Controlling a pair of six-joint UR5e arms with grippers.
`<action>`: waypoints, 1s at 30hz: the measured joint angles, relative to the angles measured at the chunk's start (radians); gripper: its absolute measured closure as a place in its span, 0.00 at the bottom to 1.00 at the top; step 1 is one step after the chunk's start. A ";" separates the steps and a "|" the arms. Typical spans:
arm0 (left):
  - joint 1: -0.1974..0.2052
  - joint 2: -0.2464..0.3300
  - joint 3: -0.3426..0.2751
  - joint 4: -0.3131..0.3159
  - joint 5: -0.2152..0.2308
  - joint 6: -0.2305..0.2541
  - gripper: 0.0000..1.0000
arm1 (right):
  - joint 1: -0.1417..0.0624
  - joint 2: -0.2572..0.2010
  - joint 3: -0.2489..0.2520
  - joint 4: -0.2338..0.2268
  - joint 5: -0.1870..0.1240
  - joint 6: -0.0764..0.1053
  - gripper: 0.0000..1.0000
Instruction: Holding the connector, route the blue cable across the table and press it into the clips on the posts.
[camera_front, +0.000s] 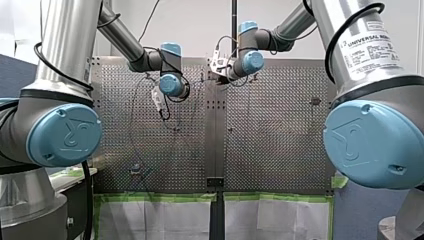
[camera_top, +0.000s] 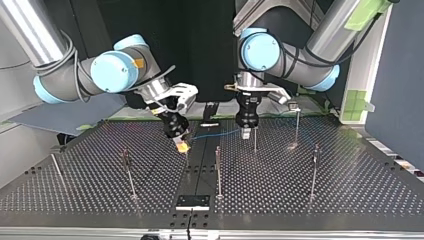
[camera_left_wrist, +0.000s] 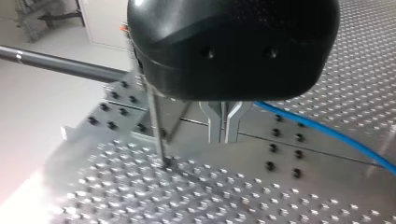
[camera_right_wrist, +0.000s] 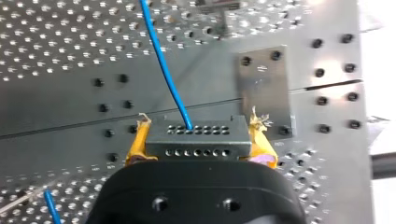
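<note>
Yellow-padded right claw (camera_right_wrist: 198, 134) clamped on connector (camera_right_wrist: 196, 142) | left claw (camera_left_wrist: 224, 129) drawn together

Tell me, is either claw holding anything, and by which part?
My right gripper clamps the grey connector by its two short ends, yellow pads on each. Whether my left gripper grips the blue cable cannot be told.

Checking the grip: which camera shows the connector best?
Right wrist view: the connector sits close up, clamped between the yellow pads of my right gripper. Top view shows only a speck at that gripper's tip; front and left wrist views don't show it.
</note>
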 joint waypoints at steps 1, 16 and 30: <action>0.000 0.010 0.000 0.000 -0.001 0.000 1.00 | -0.001 -0.005 0.000 0.000 0.000 0.002 1.00; 0.009 0.033 0.033 -0.013 0.052 0.001 1.00 | -0.009 -0.033 -0.001 -0.005 0.001 0.021 1.00; 0.013 0.005 0.048 0.030 0.029 0.013 1.00 | -0.035 -0.030 -0.004 -0.025 -0.026 0.032 1.00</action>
